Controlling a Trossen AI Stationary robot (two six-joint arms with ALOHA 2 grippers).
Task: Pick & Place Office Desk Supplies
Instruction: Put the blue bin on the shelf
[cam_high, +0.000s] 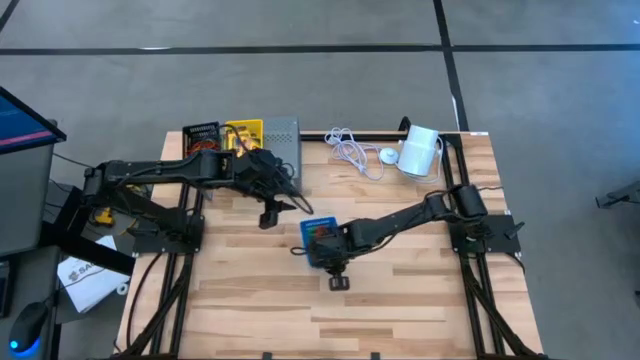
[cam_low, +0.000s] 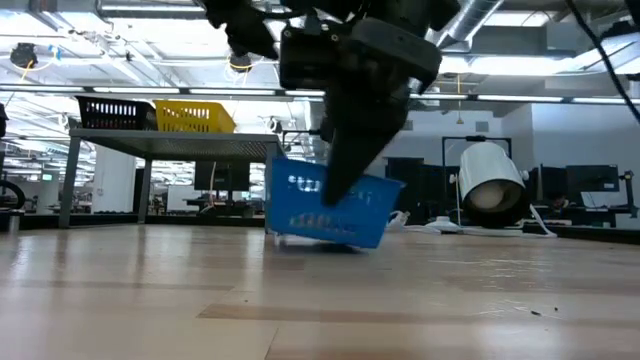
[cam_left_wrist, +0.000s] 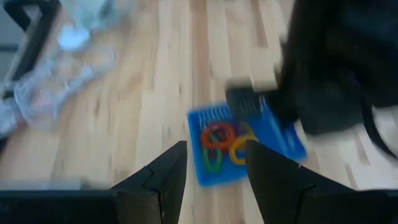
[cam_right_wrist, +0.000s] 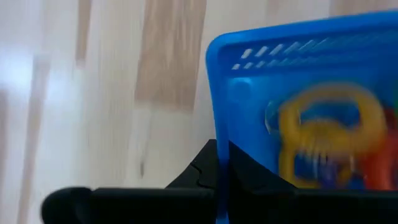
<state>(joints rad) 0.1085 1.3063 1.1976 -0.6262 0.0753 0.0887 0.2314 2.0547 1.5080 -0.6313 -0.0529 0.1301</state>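
Right gripper (cam_high: 322, 243) clamped shut on blue bin (cam_high: 322, 240) wall, mid-table; bin tilted (1 edge lifted), scissors inside. Left gripper (cam_high: 284, 208) parted, empty, hovering just beside. Bin's long axis unclear.

A robotics lab or workshop: fluorescent tubes (cam_low: 120, 95) are glowing under exposed ceiling ducts (cam_low: 480, 20), monitors (cam_low: 590, 180) are standing on benches, bare concrete floor (cam_high: 300, 85) surrounding the tabletop (cam_high: 400, 290).
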